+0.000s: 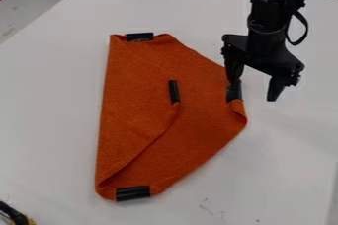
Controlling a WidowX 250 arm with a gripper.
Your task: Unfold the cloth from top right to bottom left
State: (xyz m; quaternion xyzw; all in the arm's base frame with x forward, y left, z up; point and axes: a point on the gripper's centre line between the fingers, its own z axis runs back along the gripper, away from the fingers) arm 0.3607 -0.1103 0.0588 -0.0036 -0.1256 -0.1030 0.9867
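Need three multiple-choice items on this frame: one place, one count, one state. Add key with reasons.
1. Where is the tool?
A) Left of the cloth
B) At the cloth's right side
C) Below the cloth

2. How many black patches show on the cloth?
A) Two
B) Six
C) Four

3. How does the cloth lie?
A) Partly folded over
B) Fully spread
C) Rolled into a tube

Key:
1 B: it hangs by the right-hand patch.
2 C: one each at top, middle, right and bottom.
3 A: a flap lies over it, its edge running from the middle to the lower left.
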